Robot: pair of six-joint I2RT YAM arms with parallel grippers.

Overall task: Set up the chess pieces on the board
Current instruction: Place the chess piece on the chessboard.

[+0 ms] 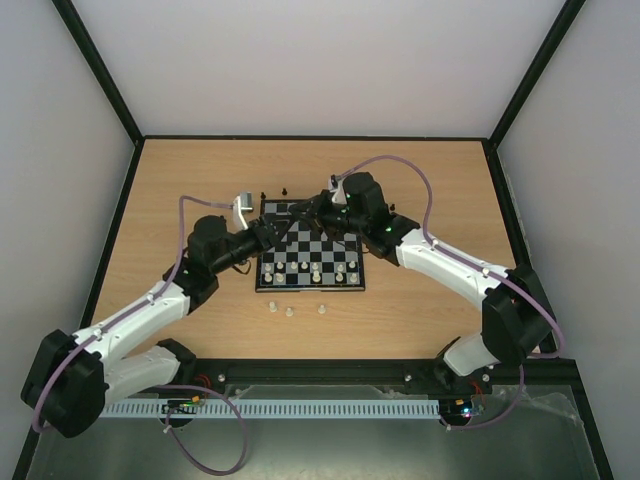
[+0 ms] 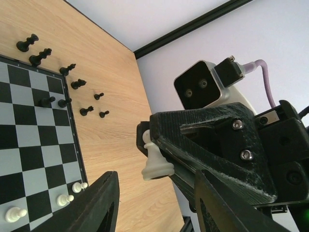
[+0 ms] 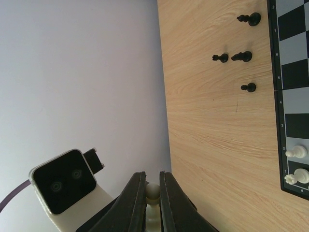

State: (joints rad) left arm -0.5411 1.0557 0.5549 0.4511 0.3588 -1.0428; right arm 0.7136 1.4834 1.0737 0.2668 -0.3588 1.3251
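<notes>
The board point(image 1: 310, 288) lies mid-table, with several cream-white chess pieces point(image 1: 316, 268) on its near rows. My right gripper point(image 1: 297, 214) hangs over the board's far left corner, shut on a white pawn point(image 3: 153, 192). The pawn point(image 2: 155, 159) also shows in the left wrist view, sticking out of the right gripper's fingers point(image 2: 193, 140). My left gripper point(image 1: 270, 233) is open, its jaws wide on either side of that pawn without touching it. Black pieces point(image 2: 77, 84) lie on the wood beyond the board point(image 2: 29, 145); two point(image 2: 48, 101) stand on its edge squares.
Three white pieces point(image 1: 289, 312) stand loose on the table in front of the board. Black pieces point(image 3: 241, 56) are scattered on the wood beside the board point(image 3: 294, 96). The left wrist camera point(image 3: 63, 186) is close to the right gripper point(image 3: 152, 180). Walls enclose the table.
</notes>
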